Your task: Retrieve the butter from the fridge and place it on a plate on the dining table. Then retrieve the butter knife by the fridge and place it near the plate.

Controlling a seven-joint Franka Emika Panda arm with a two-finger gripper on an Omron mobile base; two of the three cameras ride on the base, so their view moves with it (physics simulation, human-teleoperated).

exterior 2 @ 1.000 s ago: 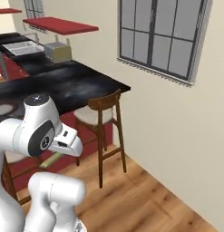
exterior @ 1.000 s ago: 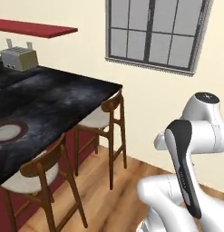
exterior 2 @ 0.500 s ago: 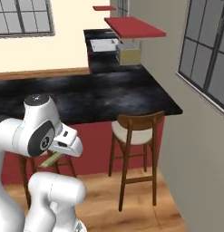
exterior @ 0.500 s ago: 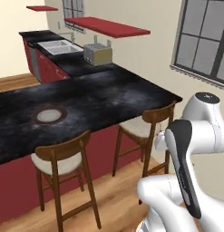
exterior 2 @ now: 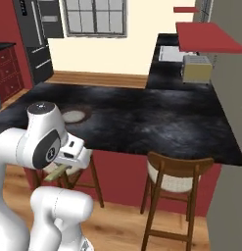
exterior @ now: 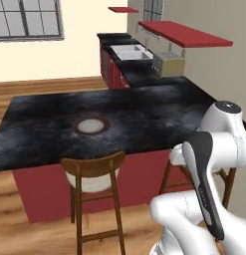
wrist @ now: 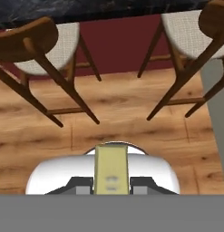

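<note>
Butter (wrist: pixel 110 168) in end effector (wrist: pixel 111 186)

We see a round brown-rimmed plate (exterior: pixel 90 125) lying on the long black marbled dining table (exterior: pixel 144 119), a wooden stool (exterior: pixel 94 187) tucked below.

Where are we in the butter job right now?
Done: the butter is out of the fridge and clamped in the tool. In hand: the carry to the dining table, where the plate sits bare. Left: set the butter on the plate, then fetch the butter knife and lay it near the plate.
</note>
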